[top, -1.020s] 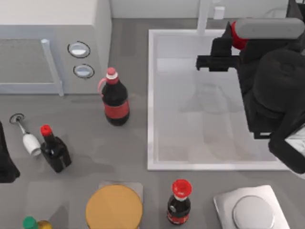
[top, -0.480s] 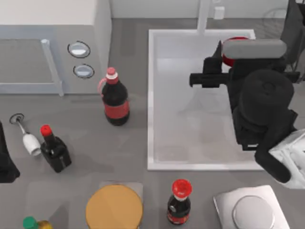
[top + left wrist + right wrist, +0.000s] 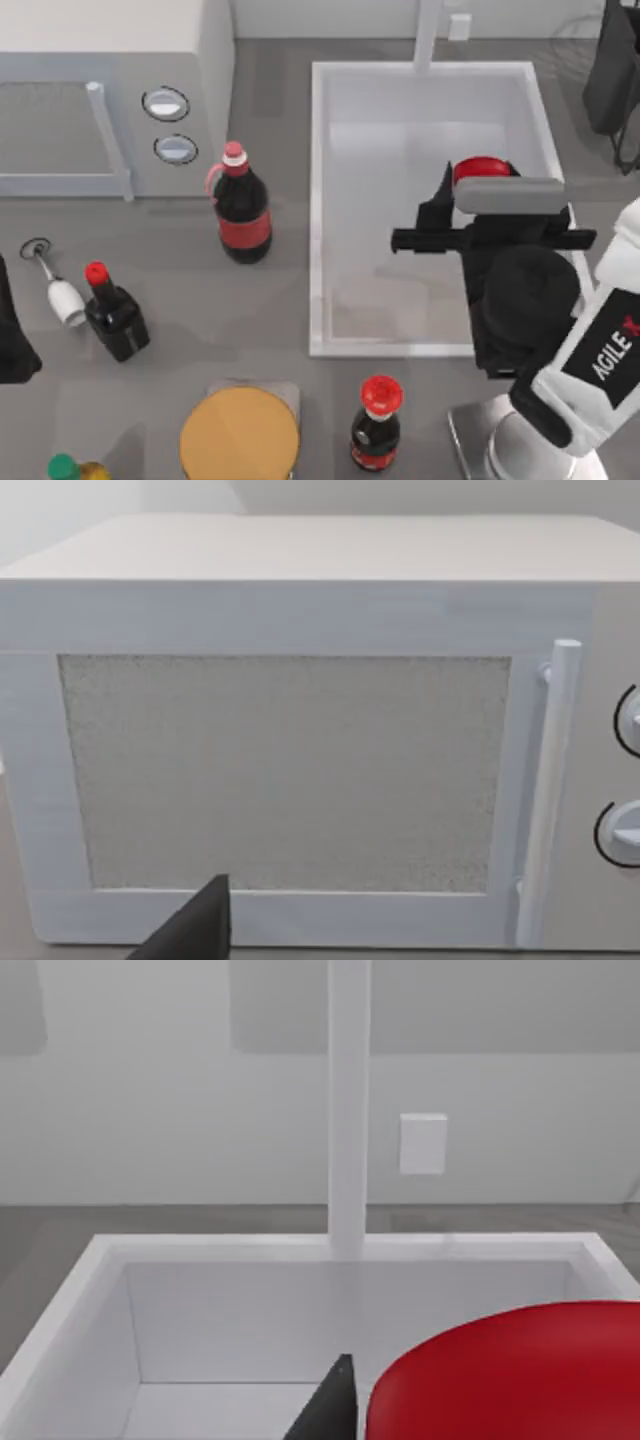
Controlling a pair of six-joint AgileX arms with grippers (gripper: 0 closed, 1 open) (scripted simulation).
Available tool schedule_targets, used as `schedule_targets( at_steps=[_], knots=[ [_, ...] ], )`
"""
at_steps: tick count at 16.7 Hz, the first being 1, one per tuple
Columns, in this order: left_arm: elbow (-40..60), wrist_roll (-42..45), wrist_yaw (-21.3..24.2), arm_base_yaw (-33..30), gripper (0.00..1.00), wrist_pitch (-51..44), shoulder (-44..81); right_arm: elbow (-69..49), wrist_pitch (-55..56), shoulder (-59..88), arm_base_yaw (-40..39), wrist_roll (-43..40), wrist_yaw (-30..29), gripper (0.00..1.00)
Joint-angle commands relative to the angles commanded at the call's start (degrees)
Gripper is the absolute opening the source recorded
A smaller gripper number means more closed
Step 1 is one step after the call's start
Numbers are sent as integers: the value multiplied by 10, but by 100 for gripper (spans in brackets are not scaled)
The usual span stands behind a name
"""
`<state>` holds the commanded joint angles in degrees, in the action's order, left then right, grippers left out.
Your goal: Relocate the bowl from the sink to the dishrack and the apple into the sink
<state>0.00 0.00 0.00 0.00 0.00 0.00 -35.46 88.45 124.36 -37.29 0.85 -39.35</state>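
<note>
**Apple held over the sink's right side**

Start at the table's left edge: your left arm (image 3: 12, 340) sits parked there, and you cannot tell how its pincer stands. Its wrist camera faces the microwave (image 3: 300, 730) at the back-left corner, door handle and two dials toward the middle.

Just in front of the microwave, near the left edge, lie a small white utensil (image 3: 62, 297) and a dark red-capped bottle (image 3: 115, 318). A green-capped item (image 3: 66, 468) peeks in at the front-left corner, and a tan disc (image 3: 240, 435) rests at the front edge. A cola bottle (image 3: 241, 207) stands between the microwave and the sink; another (image 3: 377, 425) stands at the front edge, just ahead of the sink's front rim.

The sink (image 3: 318, 200) fills the right-centre, faucet post (image 3: 427, 30) at its back rim.

Your right gripper (image 3: 462, 205) hangs over the sink's right half — the apple (image 3: 480, 169) is clamped between its fingers, red showing above the wrist body. In the right wrist view the apple (image 3: 510, 1375) looms large beside one dark finger (image 3: 330, 1405), with the basin's back wall beyond.

A steel plate (image 3: 475, 430) sits at the front-right corner, partly under that arm.
</note>
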Motion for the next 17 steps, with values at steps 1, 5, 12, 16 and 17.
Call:
schedule_targets(
  at_steps=[1,5,12,16,17],
  knots=[
    [0,0,0,0,100,0,0,3,19,16,0,0,1,0],
    [0,0,0,0,100,0,0,6,40,35,1,1,1,0],
    [0,0,0,0,100,0,0,6,40,35,1,1,1,38],
    [0,0,0,0,100,0,0,6,40,35,1,1,1,68],
    [0,0,0,0,100,0,0,6,40,35,1,1,1,75]
  ],
)
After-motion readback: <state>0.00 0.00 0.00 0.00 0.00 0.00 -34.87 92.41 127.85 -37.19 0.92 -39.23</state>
